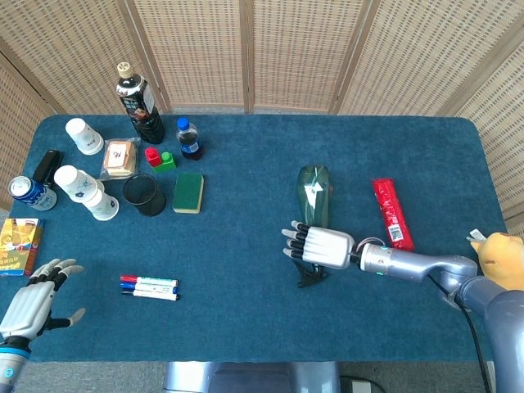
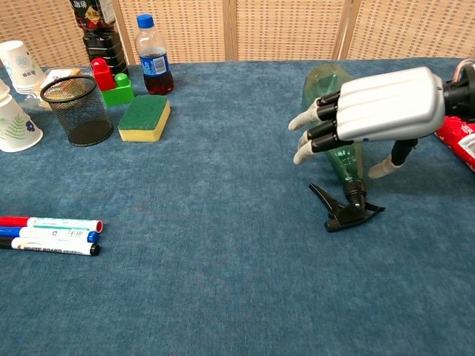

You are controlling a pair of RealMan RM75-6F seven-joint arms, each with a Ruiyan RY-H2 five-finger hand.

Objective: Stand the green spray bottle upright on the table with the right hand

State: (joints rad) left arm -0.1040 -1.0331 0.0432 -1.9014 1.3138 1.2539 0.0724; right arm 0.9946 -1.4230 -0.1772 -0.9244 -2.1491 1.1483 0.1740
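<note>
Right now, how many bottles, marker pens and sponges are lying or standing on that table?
Bottles: 3 (tall dark bottle, small cola bottle, green spray bottle)
Marker pens: 3
Sponges: 1
Total: 7

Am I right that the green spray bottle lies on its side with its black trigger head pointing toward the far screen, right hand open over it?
Not quite: the chest view shows the green spray bottle lying with its trigger head pointing toward the near table edge. The right hand is open above it.
</note>
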